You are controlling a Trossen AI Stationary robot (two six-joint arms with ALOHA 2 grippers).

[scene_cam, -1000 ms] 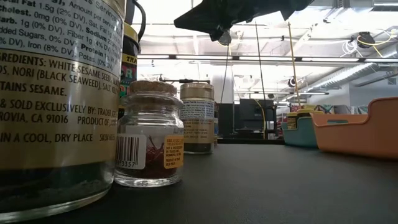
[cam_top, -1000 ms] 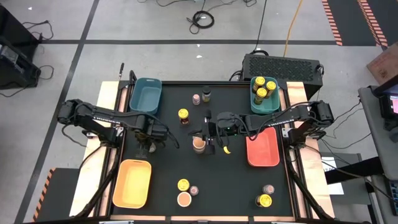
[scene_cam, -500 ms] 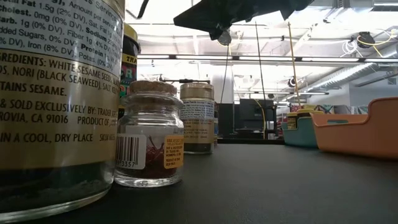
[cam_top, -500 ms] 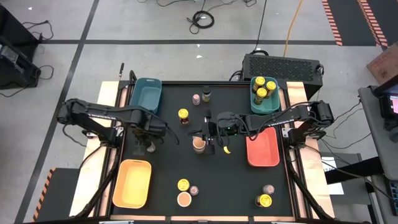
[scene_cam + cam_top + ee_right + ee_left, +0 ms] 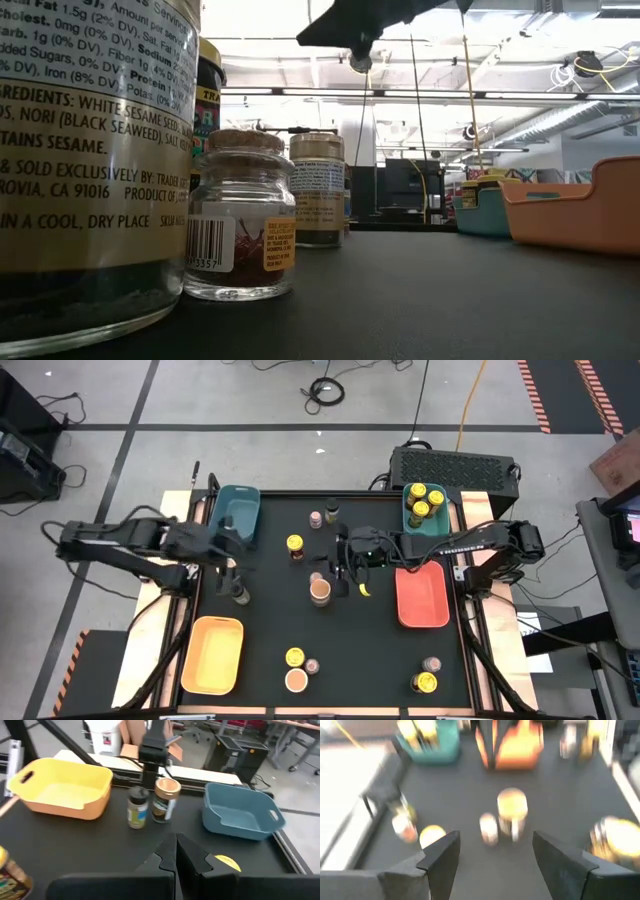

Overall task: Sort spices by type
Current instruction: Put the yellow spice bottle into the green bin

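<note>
Sorting under way
Left claw (image 5: 492, 845) parted, empty, nine o'clock; right claw (image 5: 175, 842) closed, centre: open wide before straddling tan-lidded jar (image 5: 320, 592) squarely.

Left arm: drawn back from the table's middle; its elbow now reaches farther out past the table's left edge.
Left gripper (image 5: 232, 552): moved toward the blue tray (image 5: 234, 512), clear of the dark-lidded jar (image 5: 240, 594) it previously covered; empty, fingers apart.
Right gripper (image 5: 340, 557): barely moved, still beside the tan-lidded jar (image 5: 320, 591).
</note>
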